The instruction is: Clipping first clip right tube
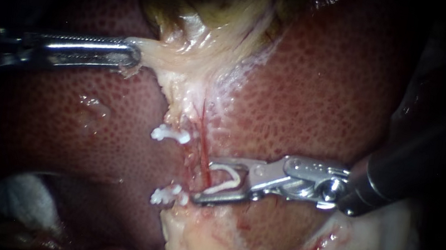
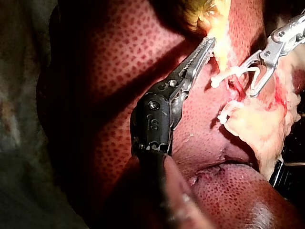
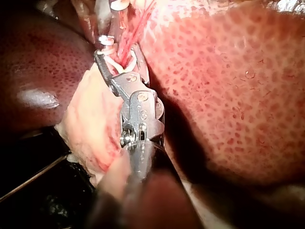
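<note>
My right instrument comes in from the right, its jaws standing wide apart with an open white clip seated between them. The jaws and clip straddle a thin red tube, the right one of two. In the right wrist view the same jaws sit around the red strands. Three closed white clips sit on the pale tube just to the left. My left instrument is shut on pale gallbladder tissue and holds it toward the left; its toothed jaws show in the left wrist view.
Speckled red liver lies on both sides of the tubes. The dark greenish gallbladder body is at the top. Pale fatty tissue with some blood lies below the jaws. White gauze shows at the lower left.
</note>
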